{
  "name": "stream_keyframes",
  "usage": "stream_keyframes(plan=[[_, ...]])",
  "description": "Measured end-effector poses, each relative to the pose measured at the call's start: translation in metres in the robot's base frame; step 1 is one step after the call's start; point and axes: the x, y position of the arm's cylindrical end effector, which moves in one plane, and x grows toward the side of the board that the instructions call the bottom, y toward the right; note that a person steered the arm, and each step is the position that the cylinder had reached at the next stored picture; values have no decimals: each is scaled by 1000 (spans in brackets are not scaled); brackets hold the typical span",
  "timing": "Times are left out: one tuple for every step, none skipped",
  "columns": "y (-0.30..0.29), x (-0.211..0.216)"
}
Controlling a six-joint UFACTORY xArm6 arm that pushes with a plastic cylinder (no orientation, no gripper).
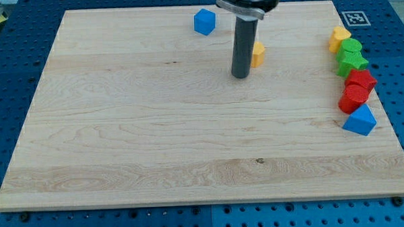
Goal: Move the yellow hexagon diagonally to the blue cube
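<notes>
The yellow hexagon [258, 53] lies on the wooden board [155, 128] near the view's top, right of centre, and the rod hides its left part. My tip [240, 76] rests on the board just below and left of it. The blue cube [204, 22] sits near the board's top edge, up and to the left of the hexagon, apart from it.
A column of blocks runs along the board's right edge: a yellow block [340, 37], two green blocks [351, 54], two red blocks [356, 89] and a blue triangular block [359, 121] at its lower end. A printed marker [353, 18] sits off the board's top right corner.
</notes>
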Motion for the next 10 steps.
stream_keyframes(plan=[[37, -3], [38, -13], [21, 6], [3, -12], [32, -28], [51, -33], [52, -33], [52, -33], [31, -33], [24, -33]])
